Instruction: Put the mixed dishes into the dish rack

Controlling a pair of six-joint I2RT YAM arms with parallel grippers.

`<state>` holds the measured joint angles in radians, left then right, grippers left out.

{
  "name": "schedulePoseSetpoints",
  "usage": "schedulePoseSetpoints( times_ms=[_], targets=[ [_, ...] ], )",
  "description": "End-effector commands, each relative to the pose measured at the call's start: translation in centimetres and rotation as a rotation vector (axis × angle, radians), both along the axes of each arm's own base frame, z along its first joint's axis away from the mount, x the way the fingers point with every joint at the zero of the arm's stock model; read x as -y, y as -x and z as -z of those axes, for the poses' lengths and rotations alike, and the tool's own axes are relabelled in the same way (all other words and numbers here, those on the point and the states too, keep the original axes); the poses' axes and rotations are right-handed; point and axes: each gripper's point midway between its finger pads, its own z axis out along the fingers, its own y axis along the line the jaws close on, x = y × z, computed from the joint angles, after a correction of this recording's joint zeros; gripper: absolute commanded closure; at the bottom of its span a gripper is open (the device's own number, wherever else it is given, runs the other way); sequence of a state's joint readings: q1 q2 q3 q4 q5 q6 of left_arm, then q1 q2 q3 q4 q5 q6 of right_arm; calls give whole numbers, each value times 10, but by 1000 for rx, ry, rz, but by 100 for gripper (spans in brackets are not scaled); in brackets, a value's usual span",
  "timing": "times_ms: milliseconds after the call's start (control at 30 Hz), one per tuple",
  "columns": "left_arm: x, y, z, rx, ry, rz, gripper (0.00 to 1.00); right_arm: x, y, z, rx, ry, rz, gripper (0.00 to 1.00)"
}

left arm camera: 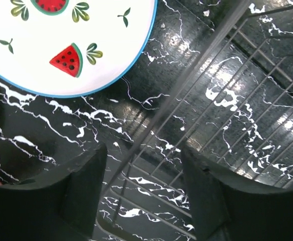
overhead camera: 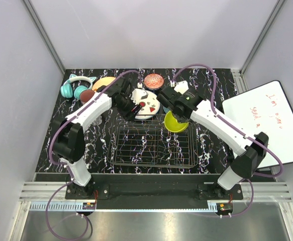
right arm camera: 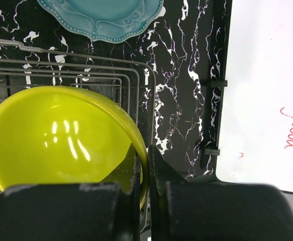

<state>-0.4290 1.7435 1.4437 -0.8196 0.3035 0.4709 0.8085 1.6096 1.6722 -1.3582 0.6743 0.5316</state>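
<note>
My right gripper (overhead camera: pixel 179 114) (right arm camera: pixel 147 160) is shut on the rim of the yellow-green bowl (overhead camera: pixel 176 123) (right arm camera: pixel 61 135), holding it over the far right corner of the dish rack (overhead camera: pixel 154 145) (right arm camera: pixel 136 75). My left gripper (overhead camera: pixel 131 108) (left arm camera: pixel 143 175) is open and empty above the rack's far left edge (left arm camera: pixel 226 100), just beside the white watermelon-print plate (overhead camera: pixel 146 103) (left arm camera: pixel 76 45). The teal plate (right arm camera: pixel 103 17) lies beyond the rack, mostly under my right arm. The red patterned bowl (overhead camera: pixel 154 80), tan floral plate (overhead camera: pixel 103 83) and a dark pink mug (overhead camera: pixel 87 95) sit at the back.
Teal cat-ear headphones (overhead camera: pixel 76 86) lie at the back left. A whiteboard (overhead camera: pixel 272 125) (right arm camera: pixel 267 90) with red writing lies off the table's right edge. The tabletop (overhead camera: pixel 211 85) is black marble. The booth's grey walls close in on three sides.
</note>
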Motion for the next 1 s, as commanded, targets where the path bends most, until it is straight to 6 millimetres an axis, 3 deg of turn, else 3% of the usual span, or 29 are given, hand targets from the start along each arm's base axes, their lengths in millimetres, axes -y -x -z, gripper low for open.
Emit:
schedulePoseSetpoints(
  times_ms=[0,33,100,133,267,367,467,567,600,700,767,933,967],
  targets=[
    [14,-22,5,26,27,17,47,47,29,-15,-112,201,15,100],
    [13,-26,10,20,17,16,61,47,27,-16,-108,206,16,100],
    [10,-30,14,18,8,8,76,48,24,-16,-107,227,12,100],
    [5,-31,17,17,-6,-1,89,50,20,-17,-100,241,15,100],
    [-31,-31,21,8,-30,-74,99,48,6,-18,-93,305,1,100],
    [-57,-24,23,1,-48,-116,100,47,-3,-19,-88,361,-15,100],
    [-68,-17,22,2,-45,-128,100,47,-17,-24,-43,424,-5,100],
    [-71,-10,18,9,-48,-124,99,58,-42,-54,145,577,63,100],
    [-70,-9,14,16,-42,-121,99,65,-51,-75,262,686,95,100],
    [-70,-6,9,23,-40,-105,95,69,-72,-79,370,796,155,100],
    [-70,-3,7,16,-44,-93,93,60,-86,-65,375,772,180,100],
    [-71,6,3,10,-46,-82,61,47,-98,-26,329,813,157,100],
    [-72,8,3,9,-45,-80,59,46,-98,-24,333,811,158,100]
  ],
)
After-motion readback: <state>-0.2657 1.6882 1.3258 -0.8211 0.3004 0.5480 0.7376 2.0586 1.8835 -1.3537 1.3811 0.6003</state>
